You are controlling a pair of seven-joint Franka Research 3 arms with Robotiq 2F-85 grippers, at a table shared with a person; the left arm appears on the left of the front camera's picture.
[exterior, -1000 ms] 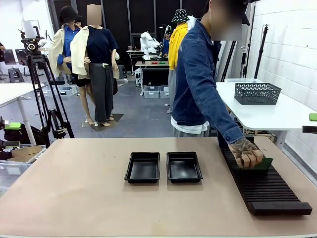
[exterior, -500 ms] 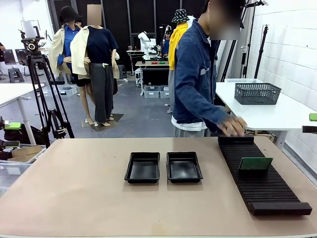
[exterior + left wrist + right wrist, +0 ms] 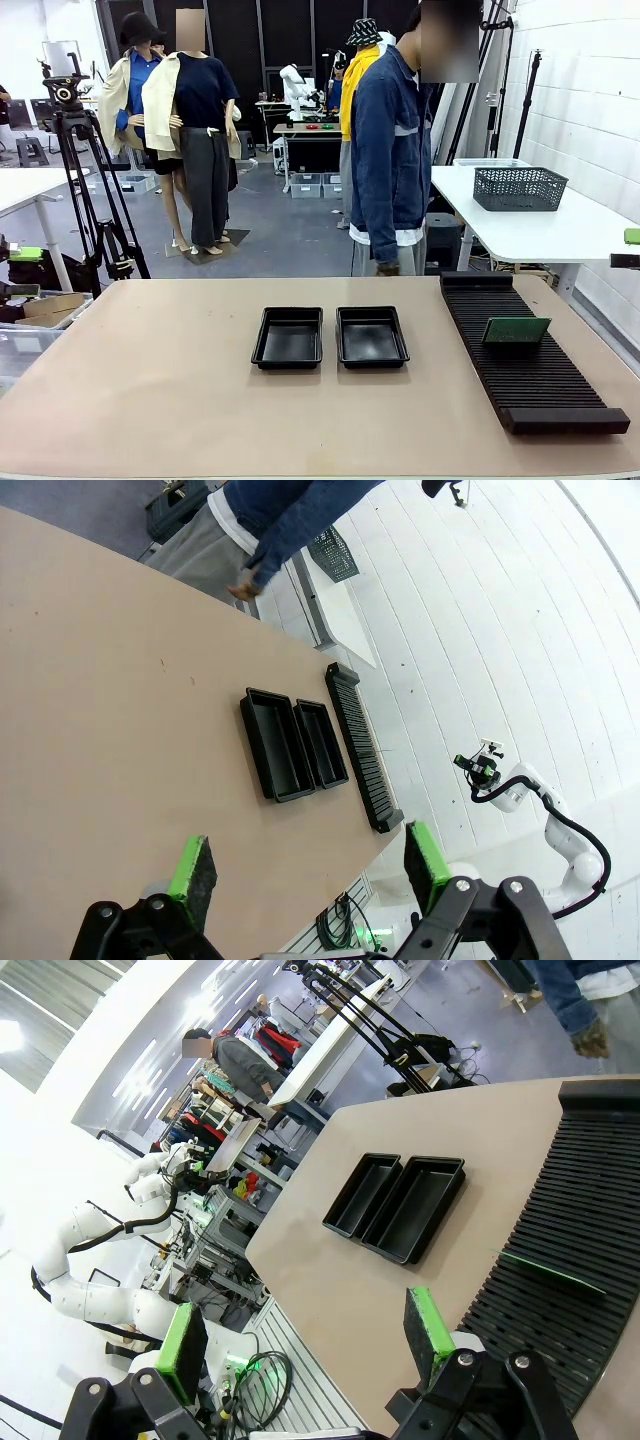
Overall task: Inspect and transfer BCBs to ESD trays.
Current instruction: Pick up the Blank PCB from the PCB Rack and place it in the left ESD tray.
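BCB (image 3: 515, 330) stands on edge, leaning a little, in a slot of the black ribbed rack (image 3: 540, 385). In the right wrist view it is near the right claw (image 3: 305, 1332), ahead of it and out past the finger on the view's right. That claw's jaws are spread wide with nothing between them. The two ESD trays (image 3: 290, 312) lie just beside each other on the worktop (image 3: 150, 400), farther ahead of the right claw, and both are empty. The left claw (image 3: 308, 865) is likewise spread wide and holds nothing. The trays lie well ahead of it, roughly in line with the gap between its fingers, with the rack just beyond them. A person (image 3: 390, 150) stands across the worktop, one hand (image 3: 388, 268) hanging by its far edge.
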